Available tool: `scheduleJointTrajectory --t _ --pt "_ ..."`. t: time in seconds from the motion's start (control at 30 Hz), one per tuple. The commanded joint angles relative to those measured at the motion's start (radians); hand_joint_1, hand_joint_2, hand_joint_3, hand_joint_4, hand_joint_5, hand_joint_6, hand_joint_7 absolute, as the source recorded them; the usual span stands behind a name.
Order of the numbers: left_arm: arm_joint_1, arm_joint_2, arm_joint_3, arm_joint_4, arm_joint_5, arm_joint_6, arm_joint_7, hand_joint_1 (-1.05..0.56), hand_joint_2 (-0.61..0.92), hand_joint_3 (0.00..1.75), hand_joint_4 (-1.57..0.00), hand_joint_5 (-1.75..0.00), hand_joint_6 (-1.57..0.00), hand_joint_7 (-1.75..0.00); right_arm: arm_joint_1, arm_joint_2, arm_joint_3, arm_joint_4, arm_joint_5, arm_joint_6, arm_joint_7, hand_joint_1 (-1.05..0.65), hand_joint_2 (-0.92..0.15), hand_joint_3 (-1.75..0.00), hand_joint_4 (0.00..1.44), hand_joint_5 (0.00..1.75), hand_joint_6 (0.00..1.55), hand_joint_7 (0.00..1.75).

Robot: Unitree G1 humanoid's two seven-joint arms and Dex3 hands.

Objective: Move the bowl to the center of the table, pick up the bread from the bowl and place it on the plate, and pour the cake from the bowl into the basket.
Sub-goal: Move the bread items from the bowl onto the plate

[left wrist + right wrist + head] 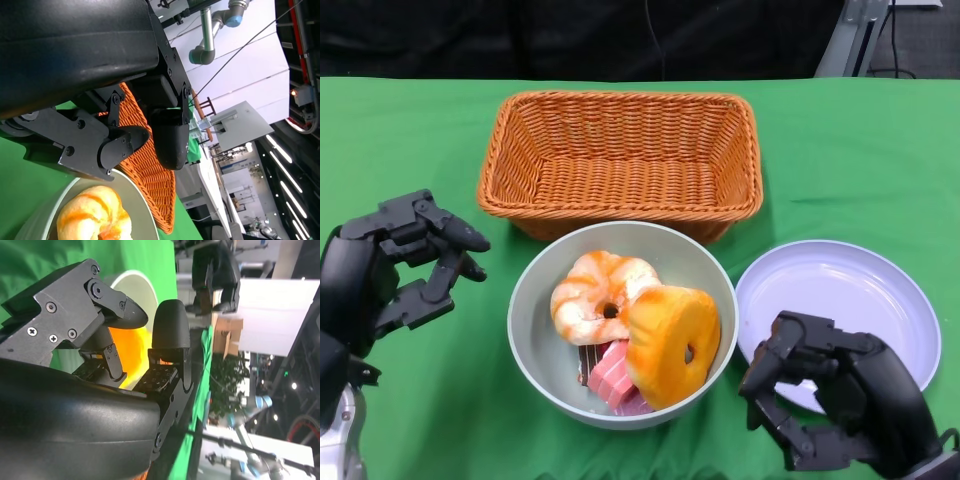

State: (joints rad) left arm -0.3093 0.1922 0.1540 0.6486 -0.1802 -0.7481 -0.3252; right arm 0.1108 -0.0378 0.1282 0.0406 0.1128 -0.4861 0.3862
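**Bowl centred, food not yet moved**

From my station, the bowl (535,330) sat roughly mid-table on the green cloth (860,150), just in front of the wicker basket (620,150) and just beside the white plate (880,290), so I judged the first step done. Everything else was left: both bread rings (630,315) lay inside the bowl, with the pink-and-brown cake slices (610,380) tucked under them. The plate and basket held nothing.

My left hand (405,265) hung beside the bowl's left rim, fingers apart, holding nothing. My right hand (830,395) hovered over the plate's near edge, fingers curled loosely but apart and empty; the right wrist view was mostly blocked by its own shell, so I could be slightly off on how wide it stood. I judged the bread pick came next
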Motion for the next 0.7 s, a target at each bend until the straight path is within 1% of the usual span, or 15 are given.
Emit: scheduleJointTrajectory --t 0.03,0.07,0.1,0.13,0.17,0.2,0.23,0.27,0.33,0.4,0.5,0.57,0.7 --pt "-0.020 0.002 0.012 0.015 -0.019 -0.017 -0.017 0.00 0.55 1.09 -0.81 -1.51 -0.81 -1.32 -0.030 -0.042 -0.031 -0.072 -0.093 -0.050 -0.048 -0.17 -0.48 -0.96 0.78 1.34 0.77 1.02" --pt "-0.020 -0.001 0.012 0.016 -0.020 -0.021 -0.017 0.00 0.55 1.10 -0.81 -1.51 -0.81 -1.32 -0.033 -0.055 -0.037 -0.107 -0.125 -0.048 -0.060 -0.19 -0.51 -0.88 0.78 1.31 0.78 0.97" --pt "-0.021 -0.003 0.013 0.017 -0.020 -0.023 -0.017 0.00 0.55 1.10 -0.81 -1.50 -0.81 -1.32 -0.036 -0.065 -0.041 -0.137 -0.147 -0.048 -0.068 -0.23 -0.61 -0.64 0.75 1.22 0.79 0.84" --pt "-0.021 -0.006 0.013 0.016 -0.019 -0.025 -0.016 0.00 0.55 1.10 -0.81 -1.50 -0.81 -1.32 -0.038 -0.077 -0.045 -0.172 -0.168 -0.040 -0.074 -0.24 -0.68 -0.48 0.75 1.17 0.81 0.76" --pt "-0.021 -0.007 0.013 0.016 -0.018 -0.026 -0.015 0.00 0.55 1.11 -0.81 -1.50 -0.81 -1.31 -0.040 -0.088 -0.047 -0.204 -0.185 -0.031 -0.079 -0.25 -0.73 -0.36 0.73 1.13 0.82 0.69" --pt "-0.020 -0.009 0.012 0.014 -0.016 -0.024 -0.013 0.00 0.55 1.11 -0.81 -1.50 -0.81 -1.31 -0.042 -0.102 -0.051 -0.244 -0.205 -0.019 -0.082 -0.26 -0.77 -0.27 0.72 1.09 0.82 0.63" --pt "-0.019 -0.011 0.011 0.012 -0.015 -0.022 -0.012 0.00 0.55 1.11 -0.82 -1.50 -0.81 -1.31 -0.044 -0.115 -0.054 -0.275 -0.224 -0.009 -0.085 -0.28 -0.81 -0.15 0.70 1.01 0.82 0.54" --pt "-0.019 -0.012 0.010 0.011 -0.013 -0.021 -0.011 0.00 0.55 1.11 -0.82 -1.50 -0.81 -1.31 -0.048 -0.130 -0.058 -0.303 -0.247 -0.008 -0.087 -0.29 -0.83 -0.10 0.70 0.97 0.82 0.49" --pt "-0.019 -0.014 0.008 0.011 -0.013 -0.020 -0.015 -0.01 0.55 1.11 -0.82 -1.49 -0.82 -1.31 -0.067 -0.160 -0.067 -0.346 -0.293 -0.014 -0.089 -0.34 -0.85 -0.03 0.68 0.84 0.81 0.34" --pt "-0.018 -0.016 0.005 0.008 -0.013 -0.016 -0.018 -0.02 0.55 1.10 -0.81 -1.49 -0.82 -1.31 -0.094 -0.185 -0.071 -0.365 -0.326 -0.012 -0.089 -0.39 -0.85 -0.01 0.68 0.72 0.82 0.21" --pt "-0.015 -0.020 0.002 0.005 -0.012 -0.016 -0.019 -0.02 0.55 1.09 -0.81 -1.49 -0.81 -1.30 -0.138 -0.216 -0.074 -0.372 -0.387 0.004 -0.094 -0.45 -0.84 0.00 0.68 0.62 0.81 0.12" --pt "-0.013 -0.025 0.001 0.000 -0.013 -0.011 -0.017 -0.02 0.55 1.08 -0.81 -1.49 -0.82 -1.29 -0.163 -0.233 -0.073 -0.381 -0.438 0.028 -0.094 -0.54 -0.84 0.00 0.65 0.53 0.77 0.06" --pt "-0.010 -0.027 0.000 0.002 0.000 -0.024 -0.013 -0.02 0.55 1.08 -0.81 -1.49 -0.82 -1.29 -0.203 -0.239 -0.056 -0.403 -0.567 0.092 -0.115 -0.66 -0.86 0.00 0.60 0.42 0.72 0.01"
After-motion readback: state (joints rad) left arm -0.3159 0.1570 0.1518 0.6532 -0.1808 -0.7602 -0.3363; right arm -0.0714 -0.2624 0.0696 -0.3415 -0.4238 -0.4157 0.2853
